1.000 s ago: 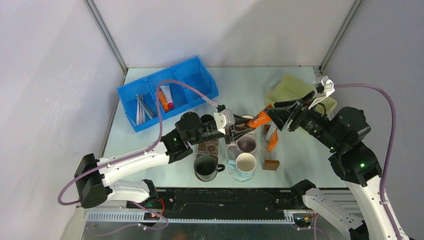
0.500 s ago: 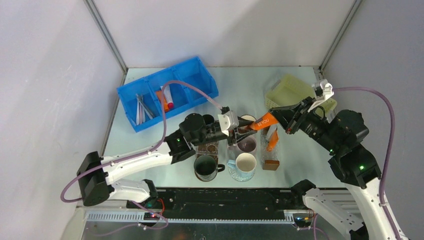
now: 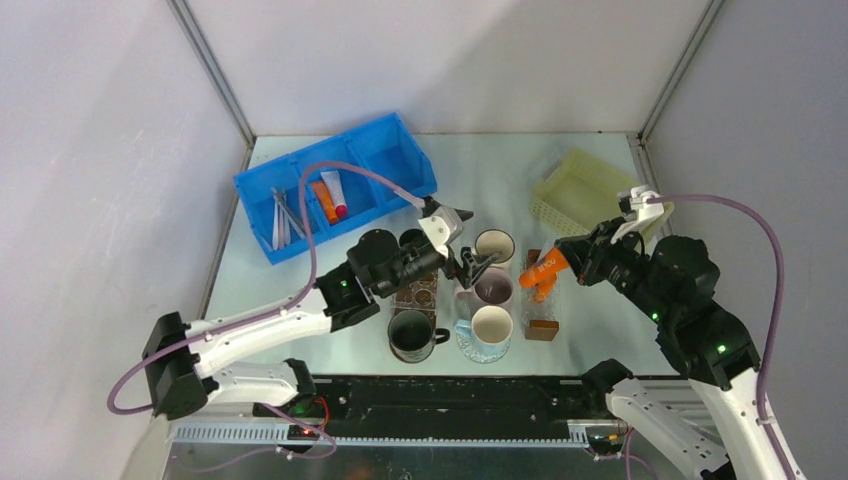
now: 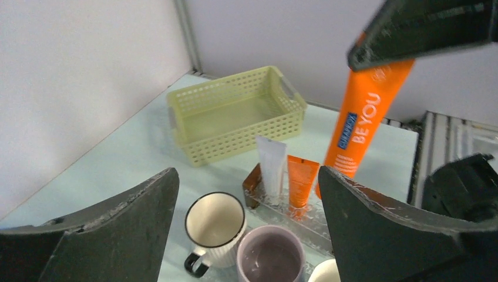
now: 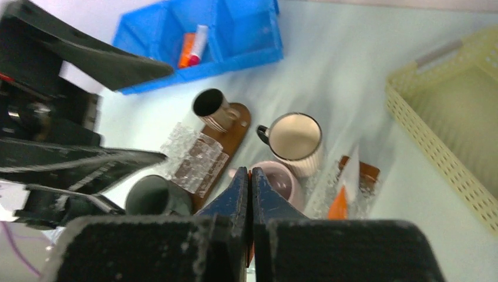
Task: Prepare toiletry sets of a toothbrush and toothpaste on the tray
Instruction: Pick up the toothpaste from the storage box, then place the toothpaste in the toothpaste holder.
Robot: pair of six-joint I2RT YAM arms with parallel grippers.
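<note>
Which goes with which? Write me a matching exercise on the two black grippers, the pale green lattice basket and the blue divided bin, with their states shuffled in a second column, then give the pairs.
1. left gripper
2. right gripper
3. pale yellow-green plastic lattice basket
4. blue plastic divided bin

A. holds thin grey toothbrushes and small toothpaste tubes
B. shut on the orange toothpaste tube
C. jaws wide apart, gripping nothing
D. nothing inside

Pairs: 1-C, 2-B, 3-D, 4-A

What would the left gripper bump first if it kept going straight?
Probably nothing on the table; the held orange tube hangs just beside that line. Depth is unclear.
</note>
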